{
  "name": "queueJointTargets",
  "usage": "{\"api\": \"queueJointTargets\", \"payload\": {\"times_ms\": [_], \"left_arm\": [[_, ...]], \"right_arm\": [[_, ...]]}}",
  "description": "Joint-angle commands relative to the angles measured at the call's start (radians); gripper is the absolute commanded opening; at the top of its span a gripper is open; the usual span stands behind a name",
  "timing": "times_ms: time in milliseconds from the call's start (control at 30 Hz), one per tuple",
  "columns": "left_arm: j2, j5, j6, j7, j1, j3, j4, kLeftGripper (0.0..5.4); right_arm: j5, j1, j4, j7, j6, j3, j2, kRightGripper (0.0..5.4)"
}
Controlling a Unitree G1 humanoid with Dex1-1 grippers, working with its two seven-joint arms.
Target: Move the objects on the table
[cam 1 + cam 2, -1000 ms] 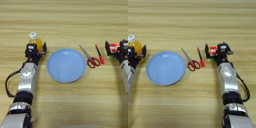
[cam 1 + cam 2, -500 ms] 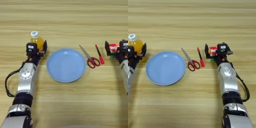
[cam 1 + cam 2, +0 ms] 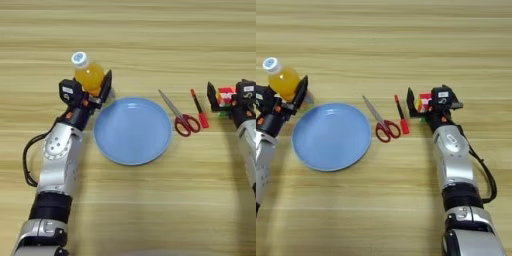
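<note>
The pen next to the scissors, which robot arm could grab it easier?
Probably the right. The pen lies just left of the right gripper, which sits around the puzzle cube. The left gripper is around the juice bottle, beyond the blue plate and scissors.

Stereo head pair — overhead, overlapping tabletop [image 3: 150, 30]

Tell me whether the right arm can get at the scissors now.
Probably not at once: the right pincer is open around the puzzle cube. The scissors lie close by, past the pen, otherwise unobstructed.
</note>
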Motion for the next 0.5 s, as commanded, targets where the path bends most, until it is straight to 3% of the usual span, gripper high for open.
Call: {"api": "queueJointTargets", "payload": {"times_ms": [33, 267, 500], "left_arm": [[0.001, 0.015, 0.061, -0.052, 0.023, -0.07, -0.065, 3.36], [0.016, 0.053, 0.084, -0.114, 0.058, -0.144, -0.097, 3.36], [0.033, 0.091, 0.084, -0.13, 0.064, -0.178, -0.077, 3.36]], "right_arm": [[-0.001, -0.005, -0.01, -0.007, 0.006, 0.002, 0.002, 5.4], [0.0, -0.005, -0.015, -0.011, 0.01, 0.006, 0.004, 5.4], [0.0, -0.005, -0.017, -0.012, 0.012, 0.009, 0.007, 5.4]]}}
